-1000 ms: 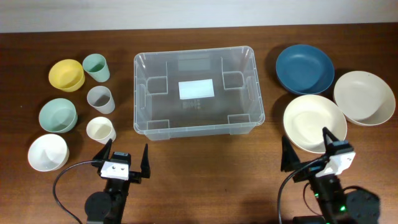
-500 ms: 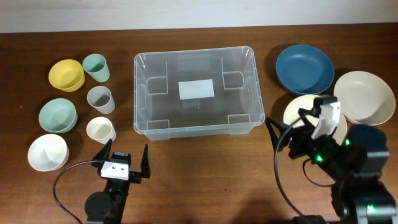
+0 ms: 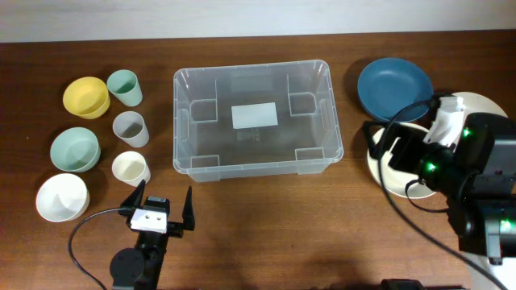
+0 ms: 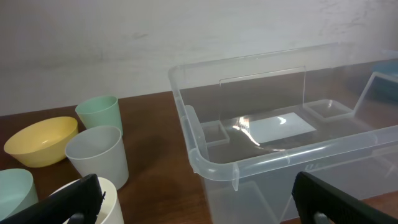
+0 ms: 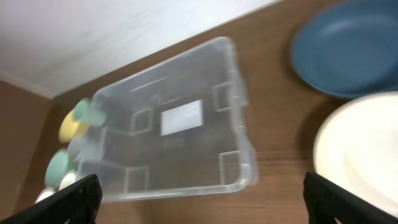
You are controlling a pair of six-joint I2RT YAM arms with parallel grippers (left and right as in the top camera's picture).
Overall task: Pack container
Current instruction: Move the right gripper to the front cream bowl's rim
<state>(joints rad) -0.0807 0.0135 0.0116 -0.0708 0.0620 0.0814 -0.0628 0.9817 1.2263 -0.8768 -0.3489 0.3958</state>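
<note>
Far left we log a yellow bowl (image 3: 86, 97), a green bowl (image 3: 75, 149) and a white bowl (image 3: 62, 197), with three cups (image 3: 130, 128) in a column just beside them. At the near edge the left gripper (image 3: 164, 193) sits low, jaws spread wide, gripping nothing. The container (image 3: 258, 165) stands upright mid-table, white label on its base. To its right the right gripper (image 3: 397, 121) hangs over the cream plate (image 3: 377, 165), jaws wide apart and bare. The blue plate (image 3: 395, 87) lies beyond.
</note>
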